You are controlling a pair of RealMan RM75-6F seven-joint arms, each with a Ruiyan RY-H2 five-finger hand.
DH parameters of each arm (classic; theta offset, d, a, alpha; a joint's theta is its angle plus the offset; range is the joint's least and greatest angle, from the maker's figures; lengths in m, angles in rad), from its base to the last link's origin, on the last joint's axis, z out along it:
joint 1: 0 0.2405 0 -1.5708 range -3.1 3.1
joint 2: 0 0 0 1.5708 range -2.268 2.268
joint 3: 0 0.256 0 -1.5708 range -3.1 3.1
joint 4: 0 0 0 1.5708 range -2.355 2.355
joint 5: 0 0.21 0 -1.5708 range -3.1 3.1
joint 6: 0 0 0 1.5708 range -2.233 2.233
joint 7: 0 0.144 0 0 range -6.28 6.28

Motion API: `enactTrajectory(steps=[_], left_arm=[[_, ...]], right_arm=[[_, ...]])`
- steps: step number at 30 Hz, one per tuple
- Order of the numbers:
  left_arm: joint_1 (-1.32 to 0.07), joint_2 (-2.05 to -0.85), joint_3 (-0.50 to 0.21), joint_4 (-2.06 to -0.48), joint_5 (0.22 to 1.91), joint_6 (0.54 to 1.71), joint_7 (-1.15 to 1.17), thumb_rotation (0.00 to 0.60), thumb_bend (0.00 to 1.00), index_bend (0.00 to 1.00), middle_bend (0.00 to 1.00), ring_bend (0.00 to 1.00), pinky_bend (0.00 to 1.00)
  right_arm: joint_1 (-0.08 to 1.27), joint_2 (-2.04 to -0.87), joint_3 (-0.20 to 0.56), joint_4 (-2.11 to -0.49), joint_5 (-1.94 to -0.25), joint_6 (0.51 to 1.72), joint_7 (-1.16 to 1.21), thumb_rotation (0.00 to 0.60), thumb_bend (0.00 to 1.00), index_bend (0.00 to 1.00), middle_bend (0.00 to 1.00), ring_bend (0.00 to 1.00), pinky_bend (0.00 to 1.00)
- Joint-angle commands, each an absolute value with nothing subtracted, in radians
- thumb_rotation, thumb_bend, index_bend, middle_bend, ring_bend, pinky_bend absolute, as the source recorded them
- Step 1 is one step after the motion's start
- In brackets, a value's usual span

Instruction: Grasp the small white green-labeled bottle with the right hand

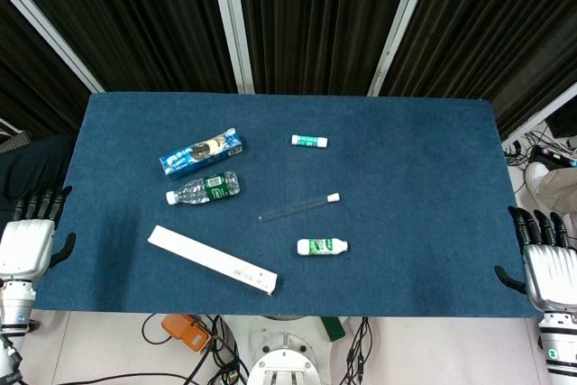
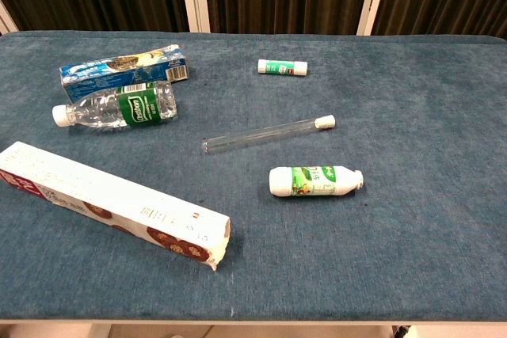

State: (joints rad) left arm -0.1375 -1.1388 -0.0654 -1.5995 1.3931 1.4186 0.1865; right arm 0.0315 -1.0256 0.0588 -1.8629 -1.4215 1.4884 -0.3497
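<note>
Two hands show only in the head view, at the near table corners, and the chest view leaves both out. The left hand [image 1: 27, 242] sits beside the near left edge of the blue table [image 1: 424, 160], its fingers straight, slightly apart and holding nothing; its arm is cut off by the frame. The right hand [image 1: 546, 268] sits off the near right corner, fingers likewise spread and empty, well apart from the small white green-labeled bottle [image 2: 315, 180]. That bottle lies on its side near the table's middle, toward the front; its contents cannot be seen through the white wall. Just behind it lies a capped clear tube [image 2: 268, 134]. A clear water bottle [image 2: 117, 108] lies on its side beside a blue box [image 2: 125, 70]. A long white carton [image 2: 111, 204], its left end cropped in the chest view, has its near end open. A small glue stick [image 2: 282, 67] lies farther back.
</note>
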Motion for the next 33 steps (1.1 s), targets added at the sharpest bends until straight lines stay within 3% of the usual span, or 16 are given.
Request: enactTrajectory(steps=[1,12,20,33], left_arm=[[-0.137,-1.139,-0.065,-1.601,1.391,1.418,0.187,0.600,0.38,0.00,0.00,0.00,0.01],[-0.138,-1.139,-0.066,-1.600,1.390,1.416,0.188,0.600,0.38,0.00,0.00,0.00,0.01],[-0.136,-1.146,-0.067,-1.606,1.387,1.421,0.190,0.600,0.38,0.00,0.00,0.00,0.01],[-0.134,-1.141,-0.069,-1.610,1.378,1.417,0.183,0.600,0.38,0.00,0.00,0.00,0.01]], right_arm=[[0.032,-1.025,0.058,-1.862,-1.419,1.486,-0.348,0.600,0.29,0.09,0.17,0.12,0.04],[0.036,-1.018,0.053,-1.865,-1.417,1.474,-0.339,0.600,0.29,0.09,0.17,0.12,0.04],[0.070,-1.017,0.039,-1.866,-1.416,1.398,-0.328,0.600,0.29,0.09,0.17,0.13,0.08],[0.327,-1.119,0.077,-1.894,-1.304,1.001,-0.373,0.600,0.29,0.17,0.23,0.26,0.21]])
